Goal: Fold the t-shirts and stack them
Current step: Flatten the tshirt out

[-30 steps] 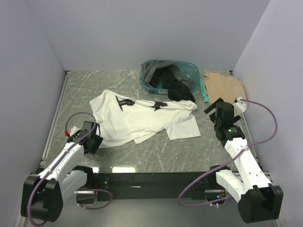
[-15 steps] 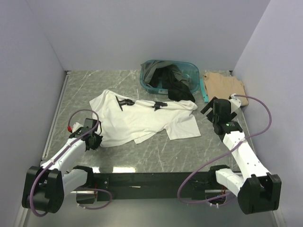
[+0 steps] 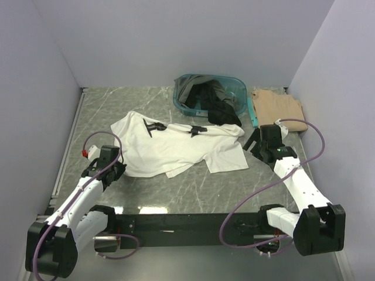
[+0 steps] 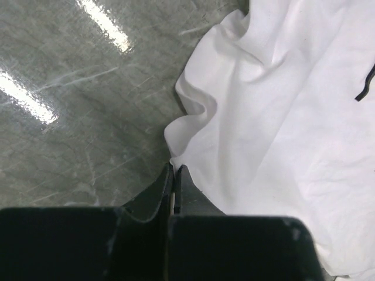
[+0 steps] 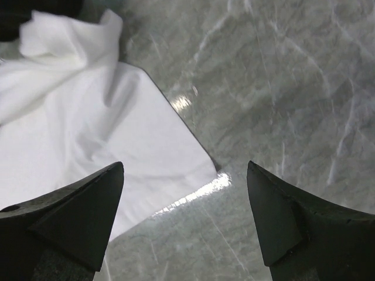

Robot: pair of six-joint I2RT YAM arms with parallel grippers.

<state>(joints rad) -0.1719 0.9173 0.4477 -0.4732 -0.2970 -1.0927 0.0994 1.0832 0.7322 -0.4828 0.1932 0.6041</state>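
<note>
White t-shirt (image 3: 170,149), black marking (image 3: 153,126) unreadable; left gripper (image 4: 174,171) pinching hem.

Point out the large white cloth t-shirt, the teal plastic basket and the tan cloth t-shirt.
large white cloth t-shirt (image 3: 170,149): top external view, middle of its body.
teal plastic basket (image 3: 179,104): top external view, its left wall.
tan cloth t-shirt (image 3: 278,106): top external view, middle of the cloth.

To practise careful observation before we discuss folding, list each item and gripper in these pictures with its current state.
white t-shirt: unfolded, spread rumpled on the table.
tan t-shirt: lying beside the teal basket.
dark t-shirts: heaped in the teal basket, spilling over its rim.
left gripper: shut at the white t-shirt's edge; grip unclear.
right gripper: open, over the white t-shirt's corner.
</note>
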